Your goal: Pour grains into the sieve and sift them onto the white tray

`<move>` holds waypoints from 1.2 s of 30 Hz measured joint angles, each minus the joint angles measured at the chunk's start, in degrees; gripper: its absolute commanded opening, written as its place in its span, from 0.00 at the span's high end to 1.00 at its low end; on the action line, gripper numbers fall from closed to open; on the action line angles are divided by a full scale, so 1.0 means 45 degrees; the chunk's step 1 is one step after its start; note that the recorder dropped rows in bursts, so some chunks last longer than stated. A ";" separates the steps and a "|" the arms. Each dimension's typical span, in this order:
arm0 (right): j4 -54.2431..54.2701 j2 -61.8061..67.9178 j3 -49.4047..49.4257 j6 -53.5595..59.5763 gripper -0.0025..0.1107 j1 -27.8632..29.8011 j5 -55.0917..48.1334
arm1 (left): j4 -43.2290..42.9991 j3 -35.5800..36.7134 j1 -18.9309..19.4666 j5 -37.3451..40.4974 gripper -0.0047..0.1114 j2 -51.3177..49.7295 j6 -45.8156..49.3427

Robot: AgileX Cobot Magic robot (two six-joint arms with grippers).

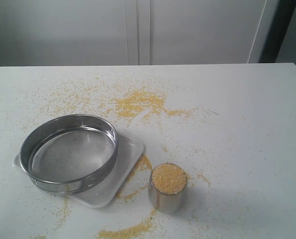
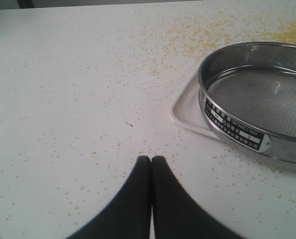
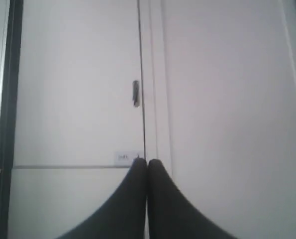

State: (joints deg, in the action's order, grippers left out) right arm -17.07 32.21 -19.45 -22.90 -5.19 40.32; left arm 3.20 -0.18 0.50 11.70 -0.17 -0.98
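The sieve (image 1: 69, 152), a wide steel ring with grey mesh, rests on the white tray (image 1: 125, 162) at the left of the table; its mesh holds nothing. A small steel cup (image 1: 168, 188) full of yellow grains (image 1: 168, 178) stands to the right of the tray. In the left wrist view the sieve (image 2: 259, 102) and a corner of the white tray (image 2: 183, 112) lie ahead of my left gripper (image 2: 151, 158), which is shut and empty over bare table. My right gripper (image 3: 147, 161) is shut, empty, and faces a white cabinet. Neither gripper shows in the exterior view.
Yellow grains are spilled over the table: a patch (image 1: 138, 103) behind the tray, a streak (image 1: 129, 231) at the front edge, and thin scatter (image 2: 187, 40) around the sieve. White cabinet doors (image 1: 138, 30) stand behind the table.
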 measured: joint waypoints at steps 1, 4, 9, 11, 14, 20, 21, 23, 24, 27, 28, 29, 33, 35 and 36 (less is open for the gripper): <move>-0.0609 0.0532 -0.0142 -0.0227 0.98 0.0000 0.0183 | 0.0000 0.0000 0.0000 0.0000 0.96 0.0000 0.0000; -0.2234 0.1995 -0.0317 -0.0928 0.98 0.0000 0.1209 | 0.0000 0.0000 0.0000 0.0000 0.96 0.0000 0.0000; -0.4479 0.4326 -0.0369 -0.1238 0.98 0.0000 0.3550 | 0.0000 0.0000 0.0000 0.0000 0.96 0.0000 0.0000; -0.5408 0.5204 -0.0369 -0.1552 0.98 0.0000 0.4032 | 0.0000 0.0000 0.0000 0.0000 0.96 0.0000 0.0000; -0.6583 0.6252 -0.0412 -0.2052 0.98 0.0000 0.4421 | 0.0000 0.0000 0.0000 0.0000 0.96 0.0000 0.0000; -0.8424 0.7737 -0.0655 -0.2368 0.98 -0.0234 0.5193 | 0.0000 0.0000 0.0000 0.0000 0.96 0.0000 0.0000; -0.8725 0.7983 -0.0755 -0.2429 0.97 -0.0363 0.5193 | 0.0000 0.0000 0.0000 0.0000 0.96 0.0000 0.0000; -0.9152 0.8514 -0.0885 -0.2476 0.92 -0.0639 0.5193 | 0.0000 0.0000 0.0000 0.0000 0.96 0.0000 0.0000; -0.9284 0.8788 -0.0919 -0.2531 0.87 -0.0798 0.5193 | 0.0000 0.0000 0.0000 0.0000 0.96 0.0000 0.0000; -0.9457 0.9580 -0.0974 -0.2531 0.68 -0.1260 0.5213 | 0.0000 0.0000 0.0000 0.0000 0.96 0.0000 0.0000; -0.9484 0.9848 -0.0974 -0.2470 0.60 -0.1419 0.5244 | 0.0000 0.0000 0.0000 0.0000 0.96 0.0000 0.0000; -0.9512 1.0054 -0.0974 -0.2357 0.51 -0.1573 0.5317 | 0.0000 0.0000 0.0000 0.0000 0.96 0.0000 0.0000; -0.9564 1.0914 -0.0974 -0.1485 0.19 -0.2092 0.5446 | 0.0000 0.0000 0.0000 0.0000 0.96 0.0000 0.0000; -0.9564 1.1271 -0.0983 -0.1166 0.11 -0.2275 0.5303 | 0.0000 0.0000 0.0000 0.0000 0.96 0.0000 0.0000; -0.9564 1.1406 -0.1005 -0.1099 0.09 -0.2307 0.5208 | 0.0000 0.0000 0.0000 0.0000 0.96 0.0000 0.0000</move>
State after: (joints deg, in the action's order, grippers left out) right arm -60.11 83.54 -23.97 -27.85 -15.57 63.75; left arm 3.20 -0.18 0.50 11.70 -0.17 -0.98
